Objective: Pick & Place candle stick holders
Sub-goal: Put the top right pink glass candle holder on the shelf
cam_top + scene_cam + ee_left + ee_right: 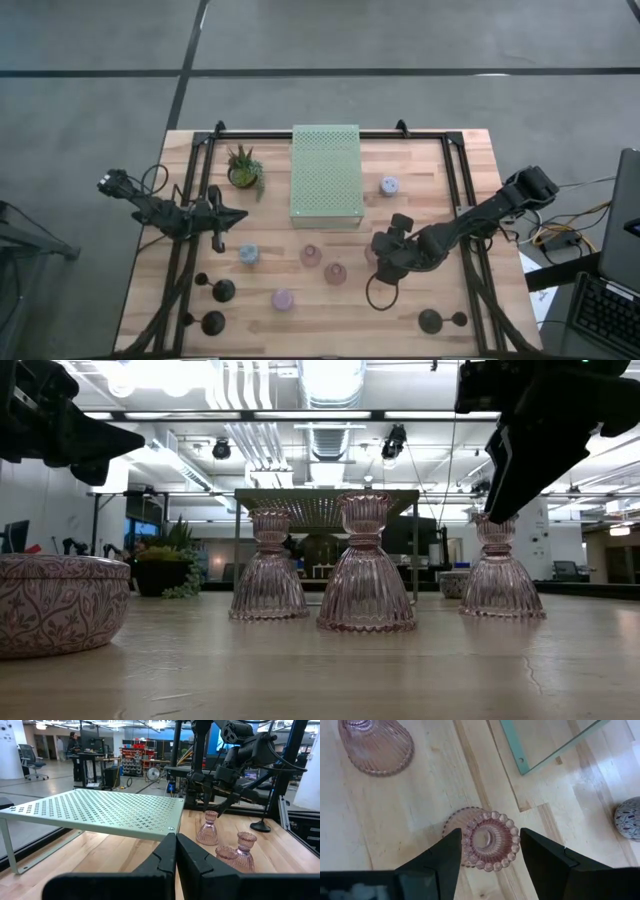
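The green perforated board (325, 176) stands on legs at the middle back of the table (440, 340) and serves as the landmark here. Left of the board and nearer the table's front, the left gripper (238, 216) hangs above the wood with its fingers (167, 857) pressed together, holding nothing. A small potted plant (244, 170) sits just left of the board. In front of the board's left corner stands a stubby blue candle holder (248, 255), and farther toward the front left edge are two black candle holders (222, 291) (212, 323). A lavender candle holder (283, 299) stands in front of the board, well apart from it. Two pink glass candle holders (311, 256) (335, 274) stand close together just in front of the board. Right of them, off the board's front right corner, the right gripper (489, 854) is over a third pink glass candle holder (487, 840), its fingers spread on either side of the beaded rim and touching it. Another pale blue candle holder (389, 185) sits just right of the board. A third black candle holder (430, 321) stands near the front right edge.
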You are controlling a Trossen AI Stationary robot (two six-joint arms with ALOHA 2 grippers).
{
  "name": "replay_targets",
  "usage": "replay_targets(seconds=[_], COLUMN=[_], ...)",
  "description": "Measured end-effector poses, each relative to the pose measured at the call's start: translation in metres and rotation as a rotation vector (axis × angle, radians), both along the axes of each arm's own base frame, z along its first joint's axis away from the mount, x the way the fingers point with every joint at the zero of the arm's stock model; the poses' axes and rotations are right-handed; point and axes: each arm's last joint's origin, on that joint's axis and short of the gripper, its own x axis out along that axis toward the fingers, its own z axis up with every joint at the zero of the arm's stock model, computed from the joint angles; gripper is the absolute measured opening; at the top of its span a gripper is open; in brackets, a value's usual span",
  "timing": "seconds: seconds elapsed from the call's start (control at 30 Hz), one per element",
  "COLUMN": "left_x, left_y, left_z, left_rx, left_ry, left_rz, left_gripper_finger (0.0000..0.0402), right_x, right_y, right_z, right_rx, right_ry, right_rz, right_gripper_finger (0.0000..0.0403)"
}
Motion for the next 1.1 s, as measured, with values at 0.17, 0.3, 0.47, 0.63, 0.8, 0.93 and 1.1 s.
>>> replay_targets(seconds=[0.17, 0.3, 0.47, 0.63, 0.8, 0.93, 1.1], left_x=[0.000, 0.000, 0.000, 0.000, 0.000, 0.000, 0.000], left_y=[0.000, 0.000, 0.000, 0.000, 0.000, 0.000, 0.000], left_z=[0.000, 0.000, 0.000, 0.000, 0.000, 0.000, 0.000], left_rx=[0.000, 0.000, 0.000, 0.000, 0.000, 0.000, 0.000], left_ry=[0.000, 0.000, 0.000, 0.000, 0.000, 0.000, 0.000], left_rz=[0.000, 0.000, 0.000, 0.000, 0.000, 0.000, 0.000], left_gripper_finger=[0.0014, 0.0014, 0.0014, 0.0014, 0.0014, 0.0014, 0.0014], right_x=[0.000, 0.001, 0.000, 0.000, 0.005, 0.007, 0.004], right_y=[0.000, 0.000, 0.001, 0.002, 0.004, 0.004, -0.001], right_z=[0.000, 0.001, 0.000, 0.000, 0.014, 0.025, 0.026], right_rx=[-0.012, 0.004, 0.012, 0.029, 0.031, 0.004, -0.012], right_ry=[-0.006, -0.001, 0.003, 0.009, -0.031, -0.045, -0.008], right_rz=[-0.002, 0.014, 0.028, 0.032, 0.041, 0.036, -0.022], right_gripper_finger=[0.0163, 0.0144, 0.0118, 0.0102, 0.0115, 0.0144, 0.0200])
